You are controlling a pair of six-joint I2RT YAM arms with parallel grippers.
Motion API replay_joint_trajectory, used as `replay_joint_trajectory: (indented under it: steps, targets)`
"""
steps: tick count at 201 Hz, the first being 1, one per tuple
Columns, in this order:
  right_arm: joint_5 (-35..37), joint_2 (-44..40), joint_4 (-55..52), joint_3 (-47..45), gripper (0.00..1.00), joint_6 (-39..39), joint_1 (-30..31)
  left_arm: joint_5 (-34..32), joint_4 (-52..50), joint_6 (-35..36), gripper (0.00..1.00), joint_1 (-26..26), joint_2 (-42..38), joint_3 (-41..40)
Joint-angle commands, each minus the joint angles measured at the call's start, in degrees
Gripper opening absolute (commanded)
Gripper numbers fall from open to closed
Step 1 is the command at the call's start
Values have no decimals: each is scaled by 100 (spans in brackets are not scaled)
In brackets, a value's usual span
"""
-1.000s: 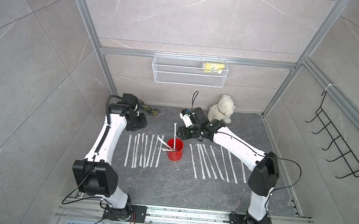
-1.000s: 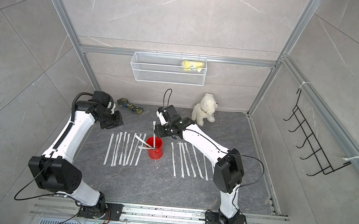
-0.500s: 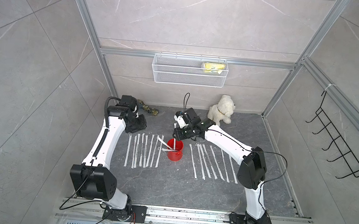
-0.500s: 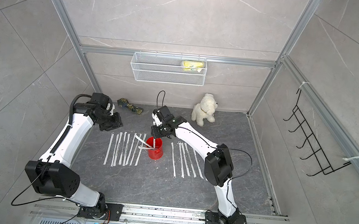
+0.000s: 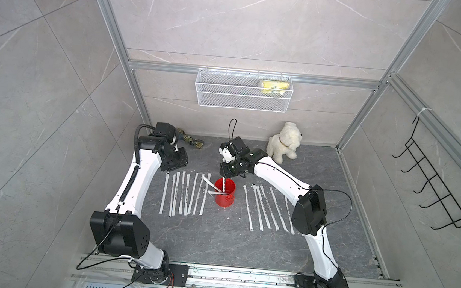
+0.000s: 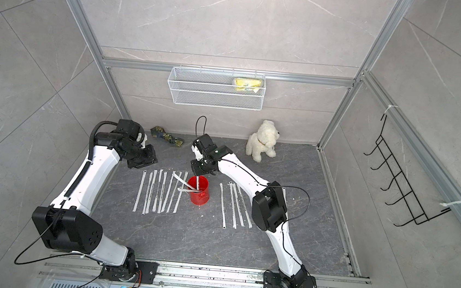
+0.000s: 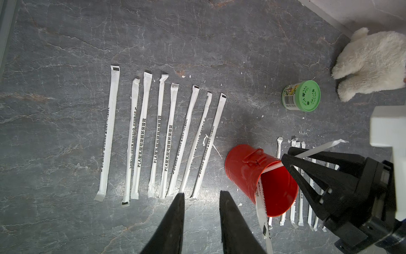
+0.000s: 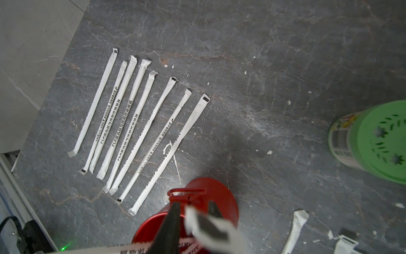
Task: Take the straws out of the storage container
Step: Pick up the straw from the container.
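Note:
The storage container, a red can point(image 5: 224, 197) point(image 6: 199, 194), stands upright between two rows of straws lying on the floor. A few straws still lean in it point(image 7: 261, 209). My right gripper point(image 5: 224, 176) point(image 8: 194, 204) hangs over the can's far rim, closing around the top end of the upright straw point(image 5: 223, 184) point(image 7: 316, 150). My left gripper point(image 5: 175, 165) point(image 7: 202, 192) hovers at the far end of the left row point(image 5: 185, 195), open with nothing between its fingers.
The right row of straws point(image 5: 263, 207) is partly hidden by my right arm. A green-lidded jar point(image 7: 302, 98) point(image 8: 373, 143) stands beyond the can. A white plush dog point(image 5: 283, 143), a camouflage object point(image 5: 191, 142) and a wall-hung wire basket point(image 5: 242, 94) are at the back.
My right gripper has moved left onto the upright straw over the can and its jaws have narrowed around it, still part open. The left arm has barely moved.

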Motion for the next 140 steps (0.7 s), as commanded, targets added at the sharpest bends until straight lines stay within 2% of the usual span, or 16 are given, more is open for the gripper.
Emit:
replay_joint_trajectory:
  steps: [1, 21, 82, 140]
  targets:
    - [32, 94, -315, 288, 17, -45, 34, -17, -76, 128, 32, 22, -28, 65]
    - [119, 14, -425, 335, 11, -91, 33, 16, -41, 134, 32, 21, -28, 38]
    - [273, -340, -767, 539, 8, -160, 56, 130, 20, 84, 32, 24, -141, -60]
    - [542, -262, -1625, 1949, 8, -297, 74, 260, 137, 2, 32, 22, -383, -318]
